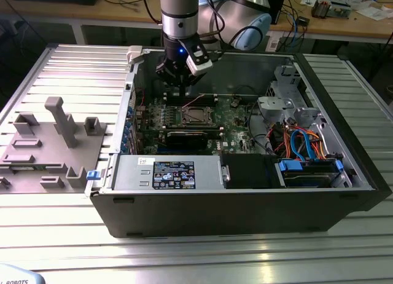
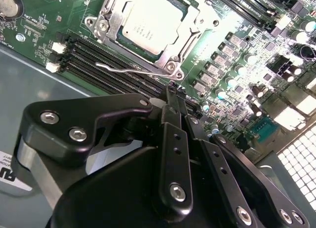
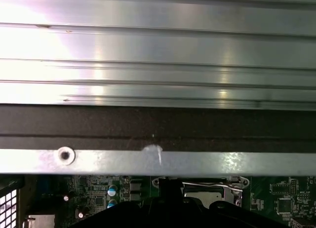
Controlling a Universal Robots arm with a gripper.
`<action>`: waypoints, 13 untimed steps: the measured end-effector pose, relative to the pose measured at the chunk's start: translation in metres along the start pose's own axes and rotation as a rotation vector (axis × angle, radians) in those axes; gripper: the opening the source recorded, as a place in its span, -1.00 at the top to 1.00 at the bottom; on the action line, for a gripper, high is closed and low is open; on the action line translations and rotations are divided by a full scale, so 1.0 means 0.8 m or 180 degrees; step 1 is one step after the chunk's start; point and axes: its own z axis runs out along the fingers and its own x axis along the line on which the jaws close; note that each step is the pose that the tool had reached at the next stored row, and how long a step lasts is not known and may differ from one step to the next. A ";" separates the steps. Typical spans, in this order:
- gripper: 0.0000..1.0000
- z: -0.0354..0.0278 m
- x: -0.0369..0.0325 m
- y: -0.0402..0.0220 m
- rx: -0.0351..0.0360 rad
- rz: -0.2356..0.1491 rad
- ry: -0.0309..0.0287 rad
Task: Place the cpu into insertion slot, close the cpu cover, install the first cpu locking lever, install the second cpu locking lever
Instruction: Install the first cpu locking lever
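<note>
The cpu (image 2: 148, 28), a flat silvery square, lies in the insertion slot (image 1: 195, 116) on the green board. The cpu cover (image 2: 195, 30), a silvery frame, is down around it. One thin wire locking lever (image 2: 123, 69) stands unhooked, angled away from the slot's edge over the memory slots. My gripper (image 2: 171, 92) hovers above the board just off that edge, black fingers (image 2: 174, 139) shut with nothing between them. In the exterior view the gripper (image 1: 182, 81) hangs inside the case, a little behind the slot. The first wrist view has the slot (image 3: 207, 189) under the case wall.
The open computer case (image 1: 245, 198) lies on a ribbed metal table (image 1: 184, 253). A black expansion card (image 1: 187, 138) sits in front of the slot, with drive bays and cables (image 1: 304, 145) on the exterior view's right. A grey fixture block (image 1: 55, 142) stands on the exterior view's left.
</note>
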 end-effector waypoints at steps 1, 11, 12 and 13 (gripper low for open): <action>0.79 0.0005 0.0000 0.0000 0.0000 0.0000 0.0000; 0.79 0.0110 -0.0005 0.0011 0.0001 0.0000 0.0002; 0.79 0.0129 -0.0018 0.0028 0.0000 0.0001 0.0003; 0.79 0.0140 -0.0025 0.0039 0.0000 0.0000 0.0004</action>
